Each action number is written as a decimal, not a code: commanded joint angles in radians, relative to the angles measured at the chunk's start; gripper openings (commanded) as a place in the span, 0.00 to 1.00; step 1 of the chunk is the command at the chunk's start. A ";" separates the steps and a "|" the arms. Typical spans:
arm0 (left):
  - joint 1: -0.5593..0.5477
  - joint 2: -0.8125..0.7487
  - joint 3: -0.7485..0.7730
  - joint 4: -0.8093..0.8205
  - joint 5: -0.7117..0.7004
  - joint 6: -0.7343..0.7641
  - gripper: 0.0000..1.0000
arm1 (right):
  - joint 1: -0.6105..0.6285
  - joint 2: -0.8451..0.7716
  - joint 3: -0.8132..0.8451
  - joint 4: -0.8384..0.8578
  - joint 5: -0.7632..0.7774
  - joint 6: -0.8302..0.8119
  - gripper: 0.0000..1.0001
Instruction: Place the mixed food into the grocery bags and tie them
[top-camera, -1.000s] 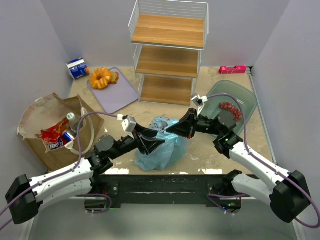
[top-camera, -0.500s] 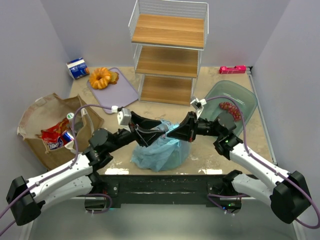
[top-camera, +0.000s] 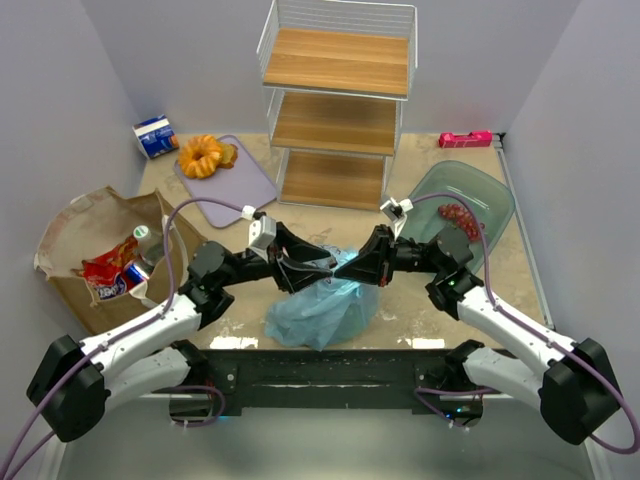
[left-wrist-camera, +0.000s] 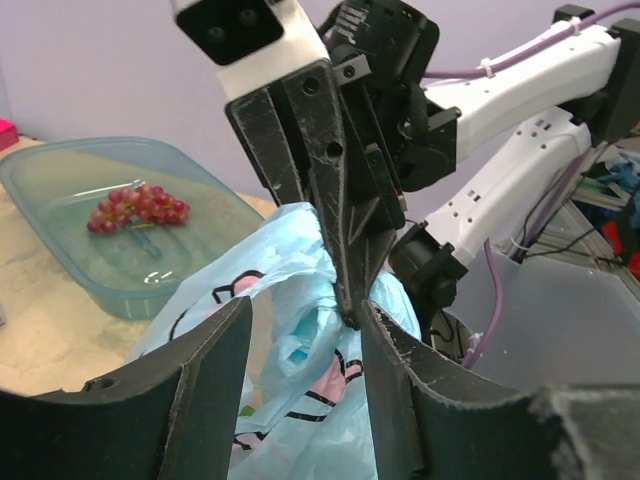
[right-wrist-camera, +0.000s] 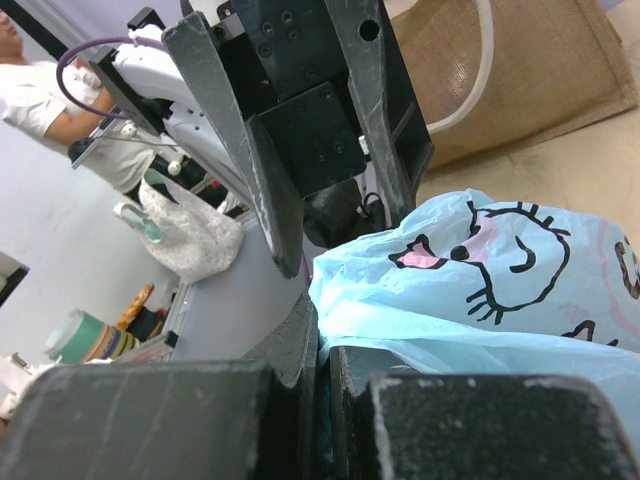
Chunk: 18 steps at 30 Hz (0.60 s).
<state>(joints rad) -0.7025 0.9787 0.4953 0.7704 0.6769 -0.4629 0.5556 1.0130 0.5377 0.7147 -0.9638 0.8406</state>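
Right gripper (top-camera: 347, 268): clamped tight, and a fold of the light-blue plastic bag (top-camera: 320, 310) is pinched between its fingers. In the right wrist view the film is seen squeezed in the slit between the two pads (right-wrist-camera: 322, 375).
Left gripper (top-camera: 318, 270): about half open, nothing gripped. It is pointed tip to tip at the right gripper over the bag.
Left wrist view: the bag's bunched top (left-wrist-camera: 285, 260) is seen in the gap ahead of the open fingers (left-wrist-camera: 215, 350). Whether it is touched by them cannot be told.
Plastic bag: set on the table just ahead of the arm bases, between the two arms, with its top gathered up towards the grippers. What is inside is hidden.
Paper bag (top-camera: 85, 220): laid at the left, mouth open, white handle out to the side.
Inside the paper bag: a red snack packet (top-camera: 105, 272), a can (top-camera: 134, 272) and a bottle (top-camera: 143, 236) are seen.
Grapes (top-camera: 460, 215): a red bunch is left in the green tub (top-camera: 492, 195) at the right, well apart from both bags.
Back of the table: a pastry (top-camera: 203, 155) on a mat (top-camera: 240, 190), a carton (top-camera: 155, 137) beside it, and a shelf rack (top-camera: 340, 100) are seen.
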 joint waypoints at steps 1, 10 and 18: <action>0.006 0.034 0.000 0.069 0.110 -0.005 0.51 | -0.003 -0.002 0.015 0.111 -0.036 0.026 0.00; 0.005 0.051 -0.020 0.050 0.144 0.006 0.51 | -0.005 0.010 0.025 0.126 -0.050 0.040 0.00; 0.008 0.113 0.023 0.084 0.136 0.001 0.44 | -0.005 -0.002 0.010 0.121 -0.052 0.040 0.00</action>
<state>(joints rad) -0.7006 1.0683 0.4778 0.7883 0.8040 -0.4606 0.5541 1.0298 0.5377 0.7517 -0.9905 0.8745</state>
